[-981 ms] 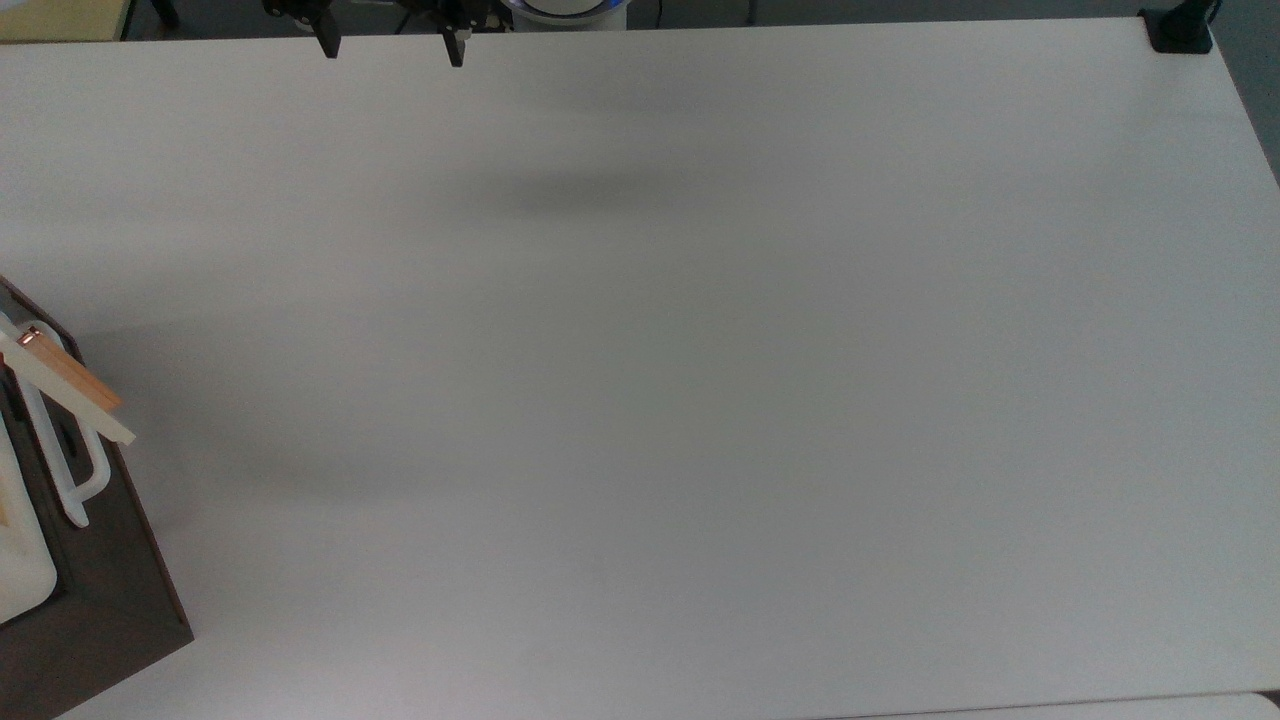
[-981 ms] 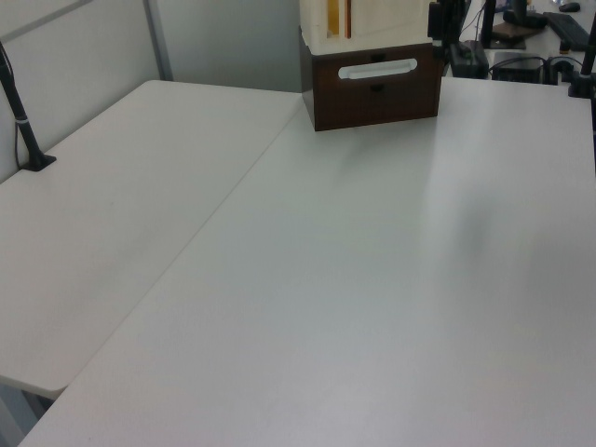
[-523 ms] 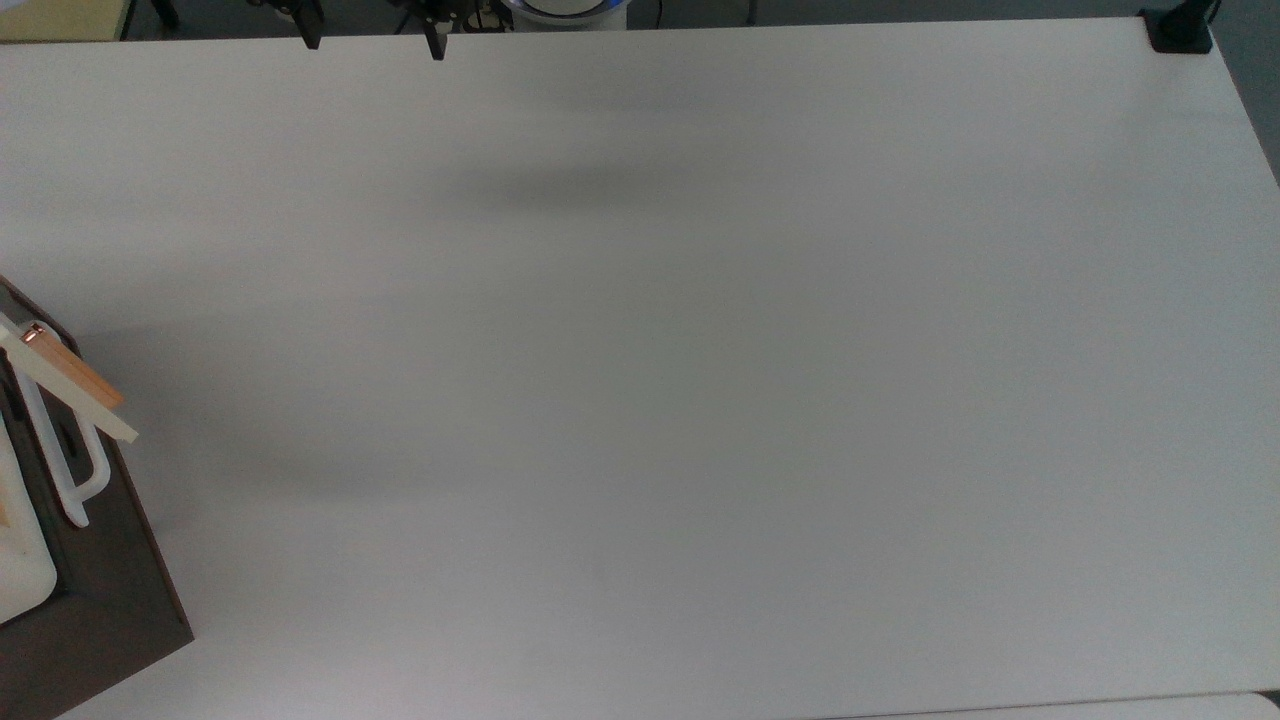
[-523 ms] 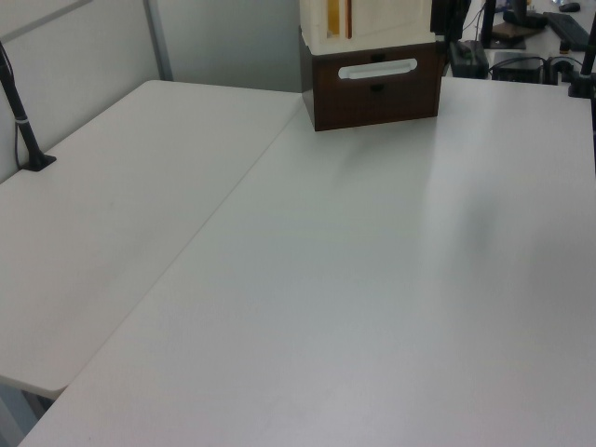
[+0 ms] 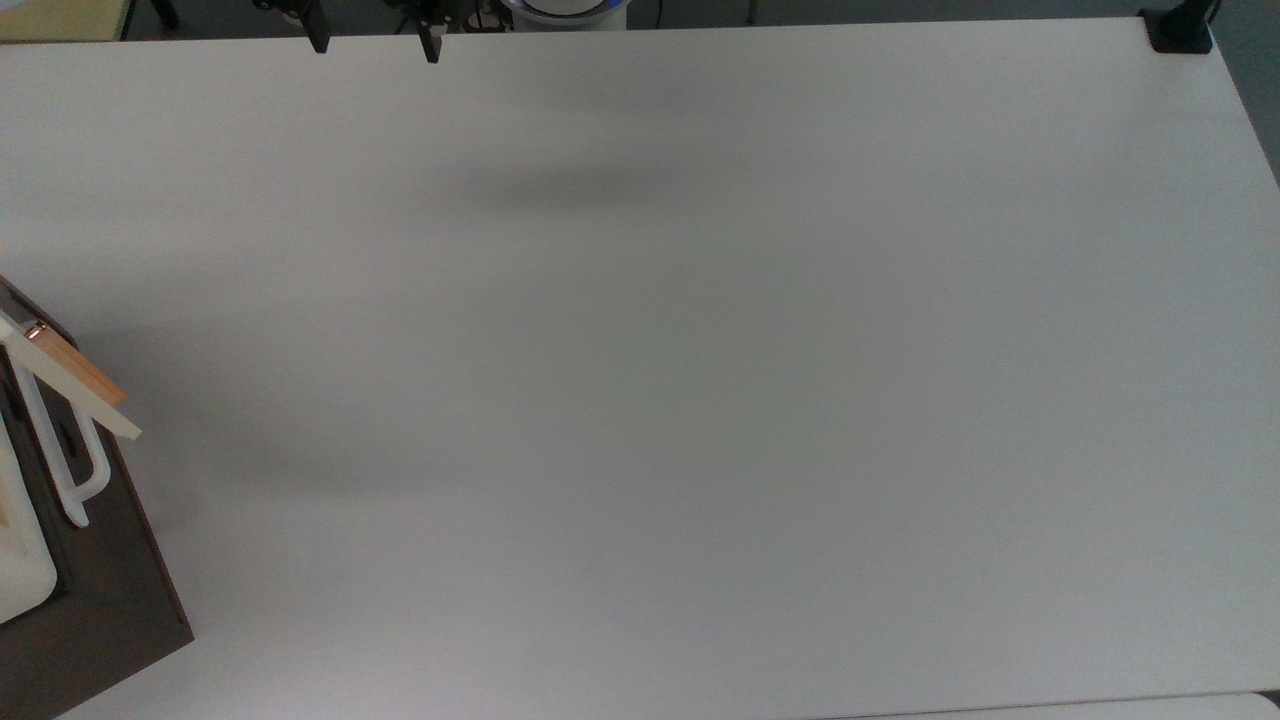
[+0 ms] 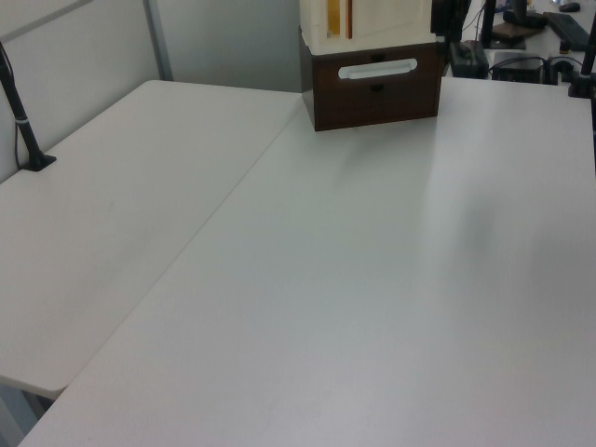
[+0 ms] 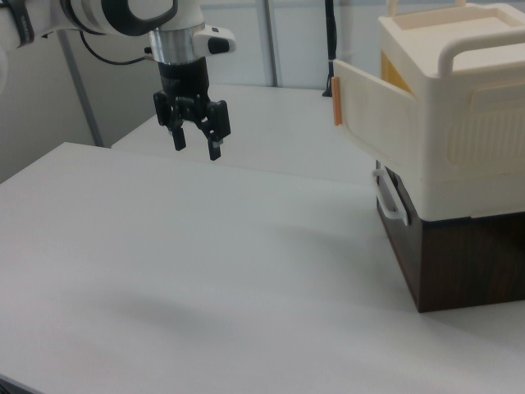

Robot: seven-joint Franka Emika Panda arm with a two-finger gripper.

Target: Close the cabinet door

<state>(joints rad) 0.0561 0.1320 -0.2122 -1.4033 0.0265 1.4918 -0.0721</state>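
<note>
Cabinet door (image 7: 373,111) ajar at the table's (image 5: 700,400) edge, closing not yet begun; gripper (image 7: 195,139), jaws apart and empty, high above the table, well apart from door.

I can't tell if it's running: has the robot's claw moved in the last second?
Yes. In the top view the gripper has slid toward the top view's left along the table's far edge, fingers open, well away from the cabinet door.
</note>
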